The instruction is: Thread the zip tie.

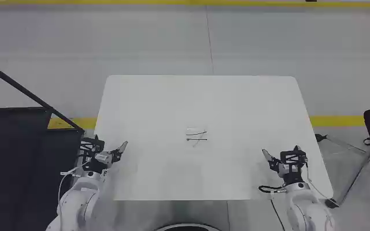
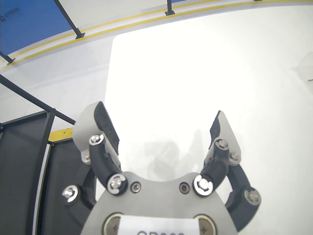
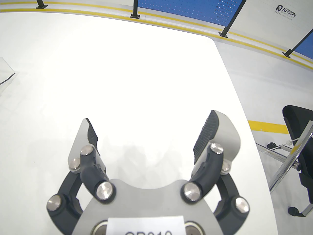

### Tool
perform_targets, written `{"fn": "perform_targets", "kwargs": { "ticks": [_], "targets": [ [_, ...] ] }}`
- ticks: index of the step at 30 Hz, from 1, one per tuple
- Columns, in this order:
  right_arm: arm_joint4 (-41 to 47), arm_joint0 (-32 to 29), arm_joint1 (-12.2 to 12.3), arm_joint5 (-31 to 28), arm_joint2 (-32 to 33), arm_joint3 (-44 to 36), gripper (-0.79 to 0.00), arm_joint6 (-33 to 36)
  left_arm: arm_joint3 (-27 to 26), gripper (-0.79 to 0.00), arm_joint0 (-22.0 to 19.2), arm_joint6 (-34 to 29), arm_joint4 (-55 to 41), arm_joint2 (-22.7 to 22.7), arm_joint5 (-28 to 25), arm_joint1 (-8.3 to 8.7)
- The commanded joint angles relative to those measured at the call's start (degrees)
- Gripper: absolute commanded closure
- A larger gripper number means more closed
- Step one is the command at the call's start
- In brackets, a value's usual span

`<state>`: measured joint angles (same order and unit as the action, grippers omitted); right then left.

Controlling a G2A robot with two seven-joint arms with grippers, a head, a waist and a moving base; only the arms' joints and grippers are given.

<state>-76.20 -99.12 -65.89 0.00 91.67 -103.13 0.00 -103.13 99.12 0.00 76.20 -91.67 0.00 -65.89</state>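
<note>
Two thin black zip ties (image 1: 196, 136) lie side by side near the middle of the white table (image 1: 173, 104), apparently on a small clear tray. The tray's edge (image 2: 305, 67) appears in the left wrist view. In the right wrist view a black strip of zip tie (image 3: 8, 78) lies on the tray (image 3: 5, 64). My left gripper (image 1: 105, 148) (image 2: 159, 123) hovers open over the table's near left corner, holding nothing. My right gripper (image 1: 282, 155) (image 3: 151, 128) stands open over the near right corner, also holding nothing. Both are well apart from the zip ties.
A black framed panel (image 1: 29, 150) stands just left of the table. A black chair (image 3: 298, 128) with a chrome base is off the table's right edge. Cables trail on the floor at the right (image 1: 347, 144).
</note>
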Motion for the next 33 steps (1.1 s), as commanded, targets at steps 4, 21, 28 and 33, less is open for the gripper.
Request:
{"fn": "perform_targets", "kwargs": {
  "ticks": [4, 21, 28, 33],
  "targets": [
    [0.0, 0.0, 0.0, 0.0, 0.0, 0.0, -0.784, 0.0, 0.0, -0.784, 0.0, 0.0, 0.0, 0.0, 0.0, 0.0],
    [4.85, 1.92, 0.04, -7.15, -0.13, 0.84, -0.785, 5.32, 0.95, -0.785, -1.16, 1.36, -2.91, 0.34, -4.35, -0.16],
    [14.13, 6.23, 0.5, -20.0, 0.34, 2.9, -0.785, 12.83, 2.61, -0.785, -3.04, -1.19, -11.06, -2.43, -17.15, 0.38],
    [20.59, 10.58, 0.85, -26.69, -0.14, 4.52, -0.785, 19.62, 3.34, -0.785, -3.88, -1.09, -13.06, -3.03, -21.45, 0.57]
  ]
}}
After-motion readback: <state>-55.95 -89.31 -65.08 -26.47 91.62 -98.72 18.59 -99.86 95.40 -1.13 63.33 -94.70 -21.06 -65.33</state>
